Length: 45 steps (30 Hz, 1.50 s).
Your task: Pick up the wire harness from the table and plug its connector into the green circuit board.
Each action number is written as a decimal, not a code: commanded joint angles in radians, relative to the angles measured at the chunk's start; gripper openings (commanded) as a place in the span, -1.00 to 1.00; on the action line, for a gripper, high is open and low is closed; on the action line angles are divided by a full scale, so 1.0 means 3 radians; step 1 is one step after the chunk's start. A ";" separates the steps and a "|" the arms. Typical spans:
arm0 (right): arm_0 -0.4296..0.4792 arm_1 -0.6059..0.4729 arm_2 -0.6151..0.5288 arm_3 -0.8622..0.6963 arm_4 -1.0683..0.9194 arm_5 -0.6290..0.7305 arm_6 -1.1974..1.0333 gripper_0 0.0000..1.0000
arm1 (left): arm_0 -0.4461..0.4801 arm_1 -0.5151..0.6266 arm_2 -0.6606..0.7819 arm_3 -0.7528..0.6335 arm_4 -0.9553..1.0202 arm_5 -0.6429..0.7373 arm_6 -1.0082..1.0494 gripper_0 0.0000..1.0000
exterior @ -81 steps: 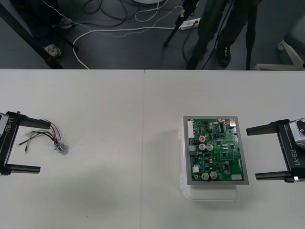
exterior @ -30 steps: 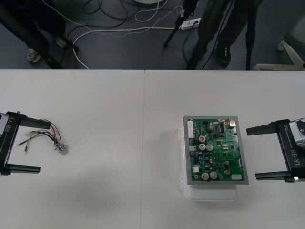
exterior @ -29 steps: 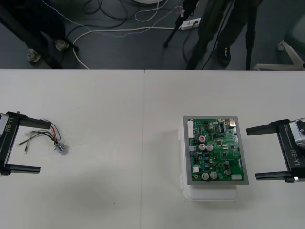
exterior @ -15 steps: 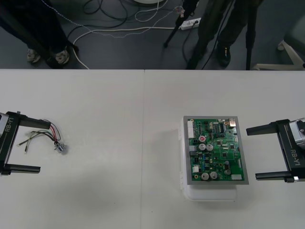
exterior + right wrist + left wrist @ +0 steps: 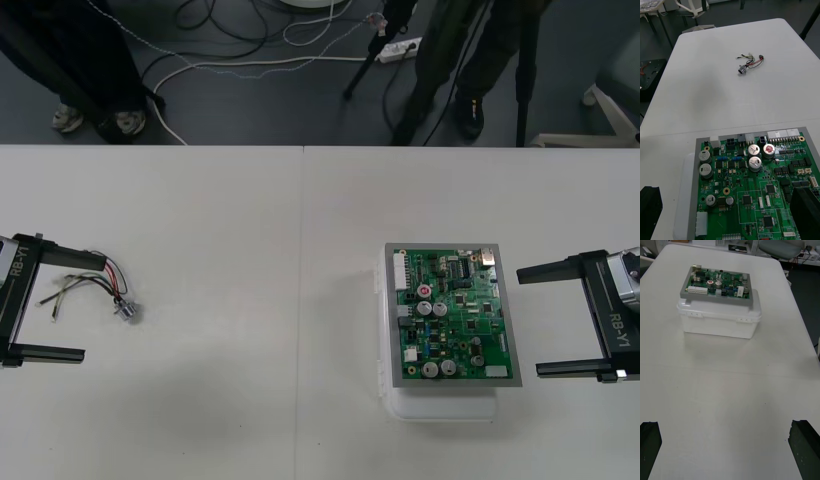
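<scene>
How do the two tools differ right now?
Seen from above, the left black two-finger tool has the small multicoloured wire harness lying between its fingers; the right black two-finger tool has bare table between its. The left tool sits far from the green circuit board; the right tool's fingertips stand beside it, apart. Both are open, at their own table edges.

The harness (image 5: 95, 285) lies on the table (image 5: 250, 300) by its left edge, below the spread fingers (image 5: 70, 257) of the left gripper (image 5: 92, 306). It is nearer the far finger, with its socket (image 5: 128, 311) toward the table's middle. The board (image 5: 452, 315) sits on its base (image 5: 440, 405) in the right half, well apart from the harness. The right gripper (image 5: 530, 321) stands at the right edge, just beside the board, spread toward it.
</scene>
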 commanded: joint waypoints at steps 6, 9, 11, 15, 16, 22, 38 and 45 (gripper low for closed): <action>0.0144 0.0152 0.0154 0.0007 -0.0009 -0.0022 0.0104 1.00 | -0.0094 -0.0036 0.0072 -0.0053 -0.0014 -0.0128 -0.0191 1.00; 0.0149 0.0137 0.0149 -0.0029 0.0011 -0.0022 0.0093 1.00 | -0.0094 -0.0036 0.0072 -0.0053 -0.0014 -0.0128 -0.0191 1.00; 0.0149 0.0137 0.0149 -0.0039 0.0011 -0.0022 0.0093 1.00 | -0.0094 -0.0036 0.0072 -0.0053 -0.0014 -0.0128 -0.0191 1.00; 0.0144 0.0137 0.0149 -0.0039 0.0006 -0.0022 0.0083 1.00 | -0.0094 -0.0036 0.0072 -0.0053 -0.0014 -0.0128 -0.0191 1.00; 0.0139 0.0137 0.0149 -0.0034 -0.0014 -0.0022 0.0083 1.00 | -0.0094 -0.0036 0.0072 -0.0053 -0.0014 -0.0128 -0.0191 1.00; 0.0139 0.0014 0.0149 0.0022 -0.0239 0.0126 0.0098 1.00 | -0.0094 -0.0036 0.0072 -0.0053 -0.0014 -0.0128 -0.0191 1.00; 0.0088 -0.0313 -0.0014 0.0365 -0.0715 0.0142 0.0180 1.00 | -0.0094 -0.0036 0.0072 -0.0053 -0.0014 -0.0128 -0.0191 1.00; 0.0078 -0.0318 -0.0285 0.0421 -0.0802 -0.0006 0.0206 1.00 | -0.0094 -0.0036 0.0072 -0.0053 -0.0014 -0.0128 -0.0191 1.00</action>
